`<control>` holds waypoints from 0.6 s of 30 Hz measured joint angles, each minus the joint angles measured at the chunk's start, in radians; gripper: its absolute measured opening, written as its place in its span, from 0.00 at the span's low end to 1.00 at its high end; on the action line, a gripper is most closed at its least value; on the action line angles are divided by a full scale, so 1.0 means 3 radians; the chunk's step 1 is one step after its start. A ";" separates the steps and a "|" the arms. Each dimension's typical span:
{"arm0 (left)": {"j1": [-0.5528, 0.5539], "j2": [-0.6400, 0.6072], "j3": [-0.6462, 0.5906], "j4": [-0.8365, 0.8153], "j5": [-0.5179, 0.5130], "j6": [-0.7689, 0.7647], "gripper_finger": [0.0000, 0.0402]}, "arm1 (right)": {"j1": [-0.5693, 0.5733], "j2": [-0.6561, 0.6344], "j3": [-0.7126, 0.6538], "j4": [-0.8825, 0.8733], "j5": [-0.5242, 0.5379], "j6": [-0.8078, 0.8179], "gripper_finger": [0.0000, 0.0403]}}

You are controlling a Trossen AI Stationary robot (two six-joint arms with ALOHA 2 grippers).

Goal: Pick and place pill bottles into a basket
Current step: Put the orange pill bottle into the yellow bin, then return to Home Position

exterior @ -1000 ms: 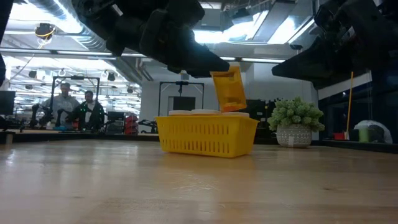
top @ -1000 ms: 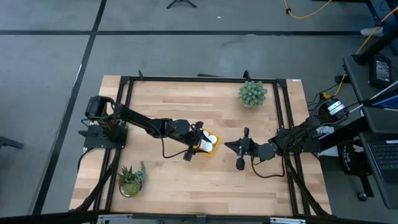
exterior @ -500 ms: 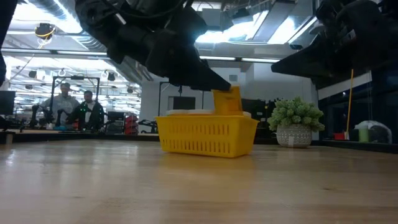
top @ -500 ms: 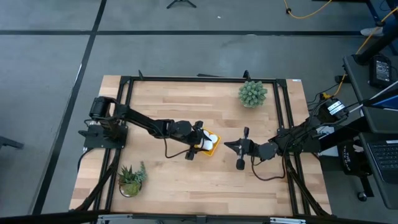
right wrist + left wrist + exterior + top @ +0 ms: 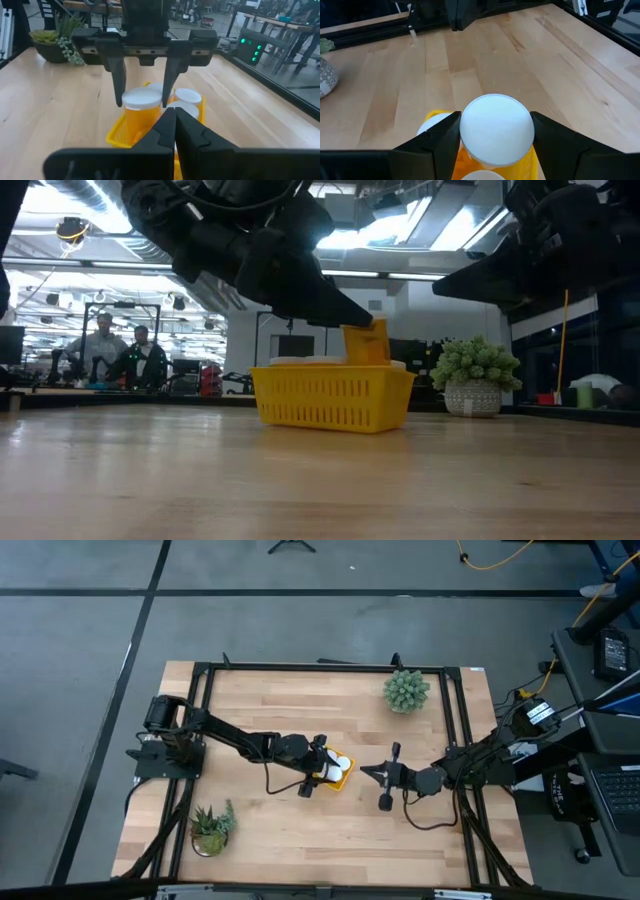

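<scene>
My left claw, at centre frame, pinches a light, rigid, slick pill bottle by its cap over the basket; my right claw waits closed just right.

left end effector mid-table, fingers clamped, right end effector just opposite, fingers closed, hovering

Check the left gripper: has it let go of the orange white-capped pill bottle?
No: the left gripper is shut on the pill bottle above the yellow basket.
</scene>
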 joint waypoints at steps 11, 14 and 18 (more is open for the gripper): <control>-0.0005 0.0001 0.0000 -0.0050 0.0000 0.0002 0.55 | 0.0001 0.0000 0.0000 -0.0004 -0.0001 0.0000 0.02; -0.0005 0.0000 0.0000 -0.0050 -0.0001 0.0000 0.57 | 0.0001 0.0000 0.0000 -0.0004 -0.0001 0.0000 0.02; -0.0005 0.0000 0.0000 -0.0012 0.0000 0.0001 0.60 | 0.0001 0.0000 0.0000 -0.0005 -0.0001 0.0000 0.02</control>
